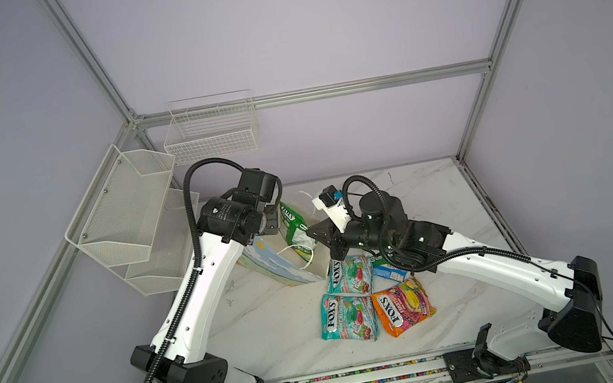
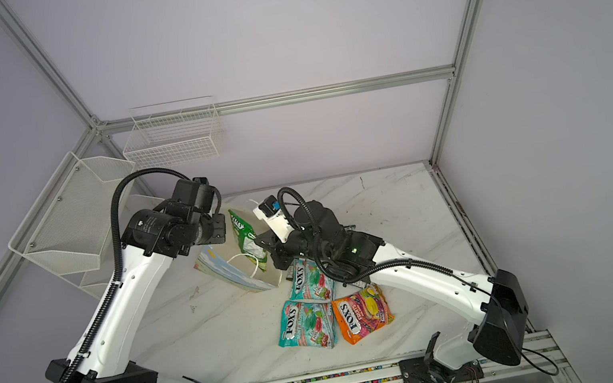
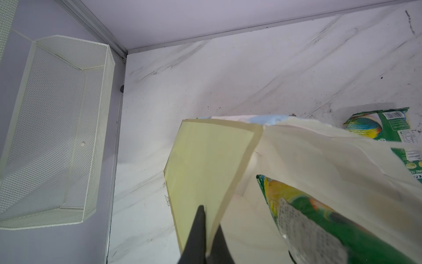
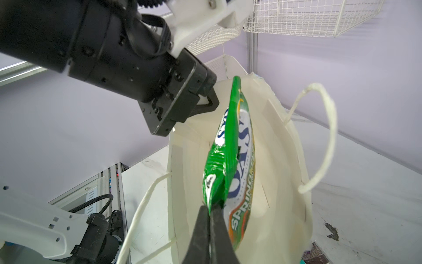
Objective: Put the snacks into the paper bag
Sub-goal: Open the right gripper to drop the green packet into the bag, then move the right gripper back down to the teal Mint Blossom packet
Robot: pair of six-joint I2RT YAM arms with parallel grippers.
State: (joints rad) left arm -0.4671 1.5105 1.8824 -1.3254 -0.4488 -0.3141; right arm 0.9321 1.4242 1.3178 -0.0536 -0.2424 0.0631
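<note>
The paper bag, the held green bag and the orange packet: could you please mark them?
paper bag [image 4: 280, 160]: right wrist view, inner wall.
held green bag [image 4: 233, 146]: right wrist view, crinkled middle.
orange packet [image 1: 402, 307]: a top view, printed front.

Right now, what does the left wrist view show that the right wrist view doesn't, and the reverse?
Only left wrist: the left gripper pinching the wall of the paper bag, and a second green packet on the table beyond it. Only right wrist: the right gripper shut on the held green packet, the cord handles, the square-grid wire basket. Both: the bag's white inside with the held packet in its mouth.
</note>
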